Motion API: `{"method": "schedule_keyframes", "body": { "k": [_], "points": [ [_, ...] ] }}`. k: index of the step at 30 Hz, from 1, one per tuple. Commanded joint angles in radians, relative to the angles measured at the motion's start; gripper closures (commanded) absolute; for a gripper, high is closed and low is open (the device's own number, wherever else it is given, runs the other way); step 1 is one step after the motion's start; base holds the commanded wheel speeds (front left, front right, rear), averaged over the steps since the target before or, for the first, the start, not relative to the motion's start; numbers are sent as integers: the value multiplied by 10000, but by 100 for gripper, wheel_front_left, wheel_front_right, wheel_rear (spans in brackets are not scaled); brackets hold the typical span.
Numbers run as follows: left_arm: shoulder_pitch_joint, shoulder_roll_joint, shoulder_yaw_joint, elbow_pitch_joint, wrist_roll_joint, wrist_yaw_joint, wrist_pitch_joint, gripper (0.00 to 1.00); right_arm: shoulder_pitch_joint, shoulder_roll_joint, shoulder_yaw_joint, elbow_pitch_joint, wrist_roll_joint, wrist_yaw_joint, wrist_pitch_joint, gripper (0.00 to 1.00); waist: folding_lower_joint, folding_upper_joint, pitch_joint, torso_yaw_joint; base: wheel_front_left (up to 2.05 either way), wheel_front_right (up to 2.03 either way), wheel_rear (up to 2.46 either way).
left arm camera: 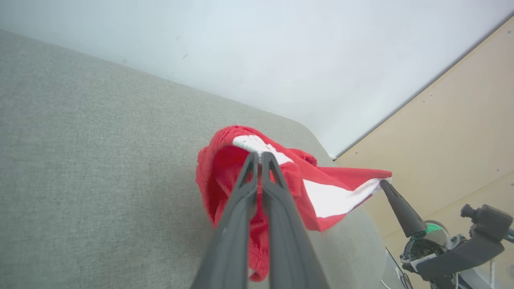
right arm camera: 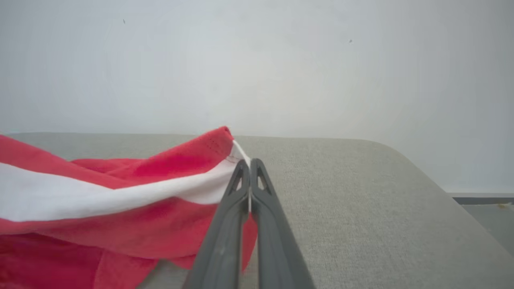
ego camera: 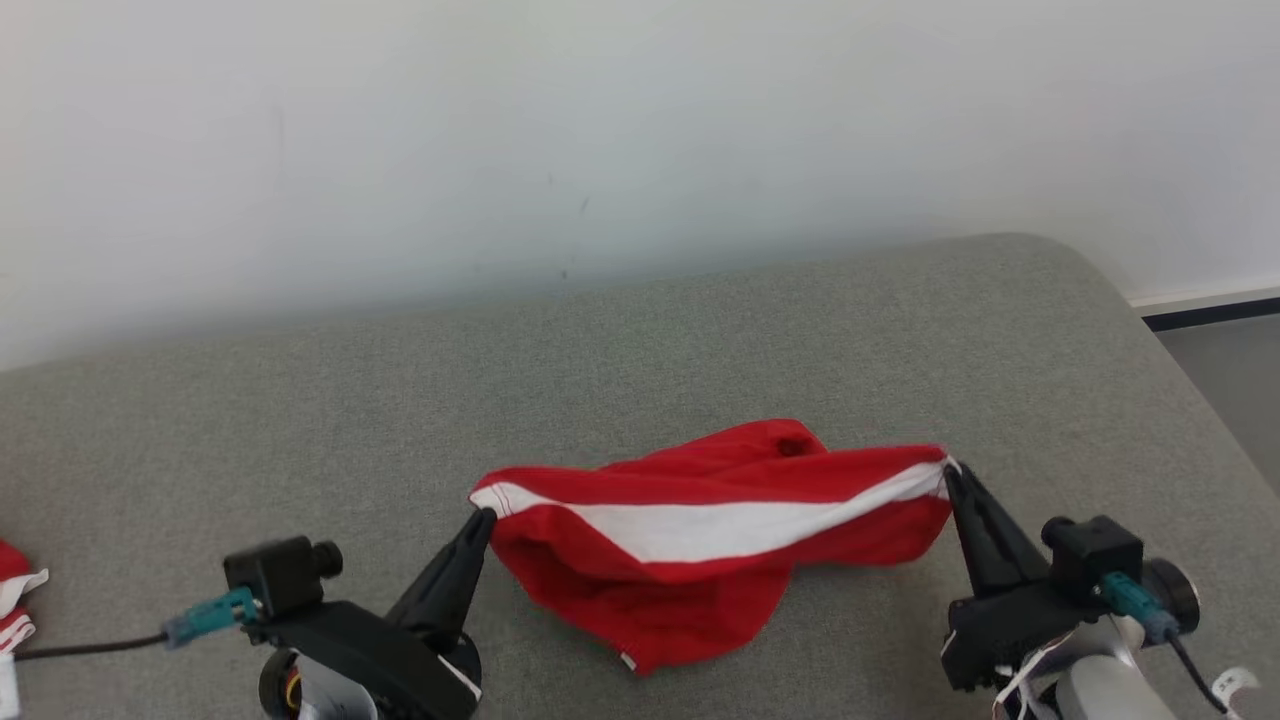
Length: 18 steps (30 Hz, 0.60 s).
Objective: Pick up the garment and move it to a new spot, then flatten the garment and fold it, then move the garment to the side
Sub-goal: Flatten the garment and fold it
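Note:
The garment (ego camera: 700,530) is red with a broad white stripe and hangs stretched between my two grippers over the grey surface (ego camera: 600,340). My left gripper (ego camera: 483,518) is shut on the garment's left corner; in the left wrist view that gripper (left arm camera: 259,155) pinches the white edge of the garment (left arm camera: 321,192). My right gripper (ego camera: 948,470) is shut on the right corner, and the right wrist view shows that gripper (right arm camera: 249,162) closed on the garment (right arm camera: 120,188) at its white hem. The cloth's lower part sags onto the surface.
A plain white wall (ego camera: 600,120) backs the grey padded surface, whose rounded right corner (ego camera: 1100,280) drops to the floor. Another red and white cloth (ego camera: 15,595) lies at the far left edge. A tan panel (left arm camera: 453,132) stands beyond the surface in the left wrist view.

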Motion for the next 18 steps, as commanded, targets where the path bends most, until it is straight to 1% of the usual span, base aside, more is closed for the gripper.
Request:
{"method": "schedule_keyframes", "body": {
  "k": [1,4,7,13,18],
  "points": [
    [-191,80,54,-165,-195,-85,43,100,-112,-90,-38,-175,105,-23,-12,100,0,-1,-20,12,0,0,0],
    [-569,187,340,-596,-1013,-60,163,100,-315,-226,-135,-854,178,-23,-10,100,0,-1,-76,30,0,0,0],
    [-961,298,617,-896,-1593,-62,355,100,-555,-414,-146,-1371,181,-23,-10,100,0,-1,-132,36,0,0,0],
    [-1590,608,903,-1366,-1900,-28,693,100,-997,-699,46,-1934,269,-23,-10,100,0,-1,-244,30,0,0,0],
    [-2159,833,1007,-1733,-1908,144,986,100,-1457,-1011,276,-2216,426,-23,-10,100,0,-1,-343,33,0,0,0]
  ]
}}
